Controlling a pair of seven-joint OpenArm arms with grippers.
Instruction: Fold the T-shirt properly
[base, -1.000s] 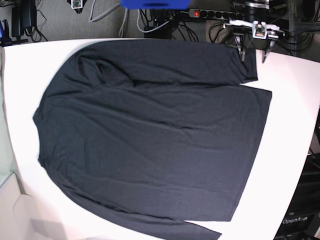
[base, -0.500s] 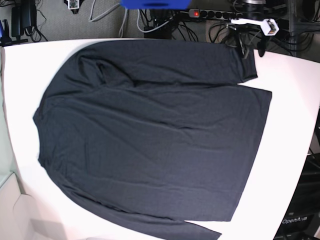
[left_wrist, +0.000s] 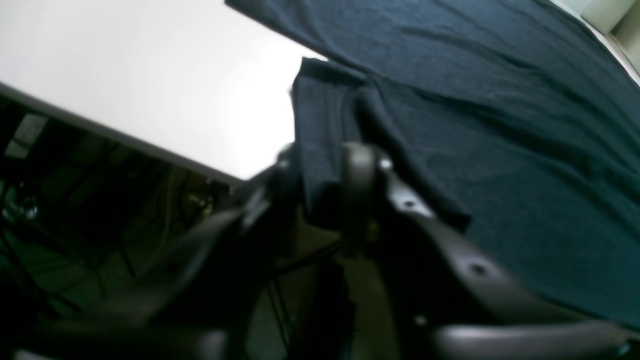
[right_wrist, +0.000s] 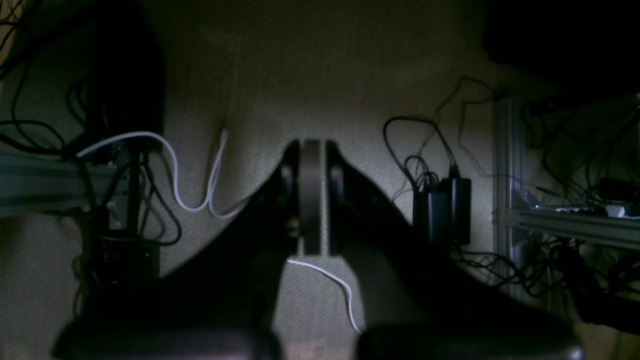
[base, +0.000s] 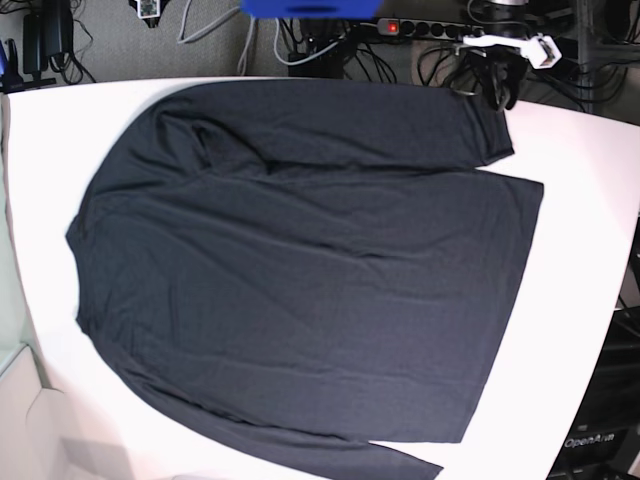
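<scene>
The dark navy T-shirt (base: 300, 270) lies spread flat on the white table (base: 585, 190), with its long sleeves along the far and near edges. My left gripper (base: 497, 97) is at the far right corner, at the end of the far sleeve. In the left wrist view its fingers (left_wrist: 357, 175) are closing around the sleeve cuff (left_wrist: 320, 130), which is between them at the table edge. The shirt body (left_wrist: 500, 125) stretches away to the right. My right gripper (right_wrist: 312, 195) is shut on nothing, hanging over the floor off the table.
Behind the table's far edge are a power strip (base: 425, 27) with a red light and tangled cables. The right wrist view shows black power adapters (right_wrist: 442, 210), a white cable (right_wrist: 190, 200) and aluminium frame rails (right_wrist: 505, 200). Bare tabletop (left_wrist: 125, 75) lies beside the cuff.
My left gripper turned at the end of the far sleeve and began closing on the cuff. The right gripper stays shut.
</scene>
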